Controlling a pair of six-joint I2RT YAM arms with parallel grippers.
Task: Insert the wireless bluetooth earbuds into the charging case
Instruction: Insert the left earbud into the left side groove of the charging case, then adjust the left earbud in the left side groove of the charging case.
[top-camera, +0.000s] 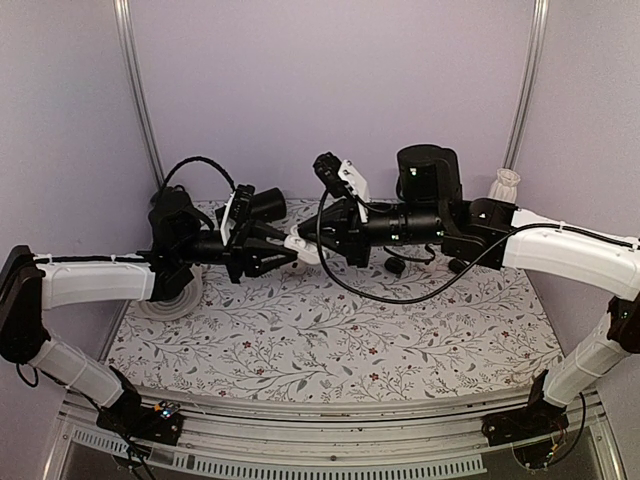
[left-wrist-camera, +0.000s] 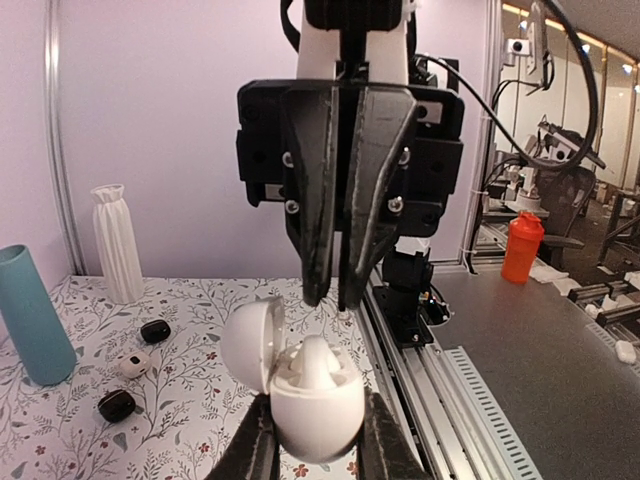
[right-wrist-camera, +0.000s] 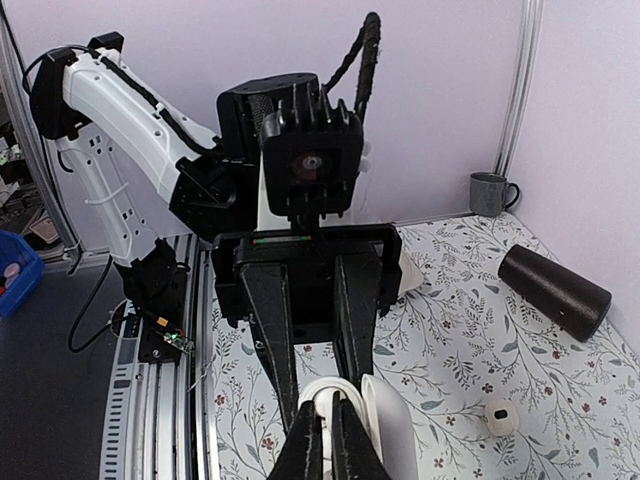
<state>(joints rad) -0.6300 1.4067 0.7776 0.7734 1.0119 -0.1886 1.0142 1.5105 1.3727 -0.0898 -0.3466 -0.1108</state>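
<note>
Gripping the open charging case (left-wrist-camera: 315, 410), left claw (left-wrist-camera: 318, 442) clamped around it, right claw (left-wrist-camera: 330, 298) pinched shut at its opening

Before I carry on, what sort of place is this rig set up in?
Probably a robotics lab or workshop. The table's floral cloth sits in a booth of lilac walls, aluminium rails edge it, and beyond stand a grey bench, an orange bottle and an office chair.
</note>
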